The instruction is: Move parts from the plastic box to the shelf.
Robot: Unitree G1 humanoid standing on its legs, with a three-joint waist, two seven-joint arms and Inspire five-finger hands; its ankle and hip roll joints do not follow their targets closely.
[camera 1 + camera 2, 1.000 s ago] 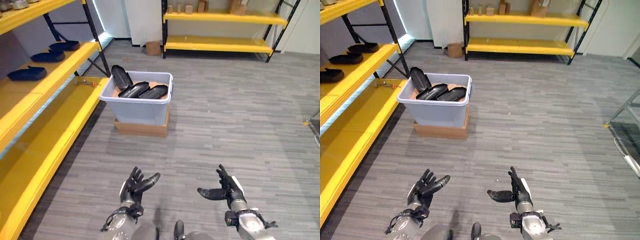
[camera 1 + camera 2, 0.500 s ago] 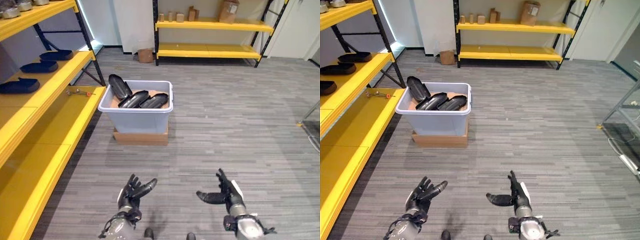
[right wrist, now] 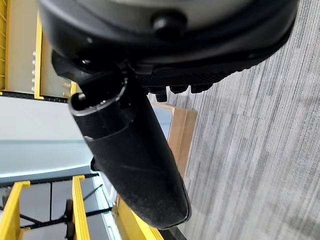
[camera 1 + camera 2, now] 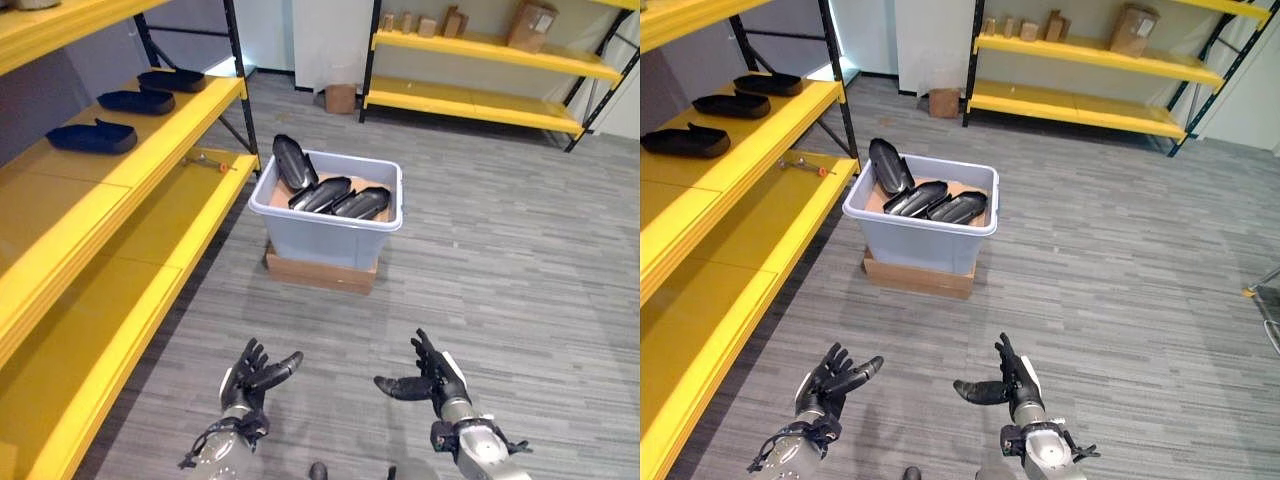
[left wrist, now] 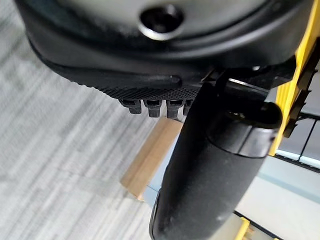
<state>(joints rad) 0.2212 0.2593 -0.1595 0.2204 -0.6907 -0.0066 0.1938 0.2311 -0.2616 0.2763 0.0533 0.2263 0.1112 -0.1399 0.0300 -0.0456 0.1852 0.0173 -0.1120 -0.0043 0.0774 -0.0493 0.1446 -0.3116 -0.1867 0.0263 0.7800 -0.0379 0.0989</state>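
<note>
A light grey plastic box (image 4: 330, 225) stands on a flat cardboard box (image 4: 320, 272) on the floor ahead, holding three black elongated parts (image 4: 338, 195); one leans upright at its far left corner. Three more black parts (image 4: 92, 137) lie in a row on the yellow shelf (image 4: 130, 165) at the left. My left hand (image 4: 250, 375) and right hand (image 4: 428, 378) hover low in front of me, well short of the box, both open with relaxed fingers and empty.
The yellow shelving unit runs along my left with a lower board (image 4: 90, 330) near the floor. A small tool (image 4: 208, 162) lies on the lower shelf near the box. Another yellow shelf (image 4: 480, 70) with cardboard boxes stands at the far wall. Grey floor lies between me and the box.
The camera view has swung, so the box now sits more to the right and nearer. Both hands stay open and empty in much the same pose.
</note>
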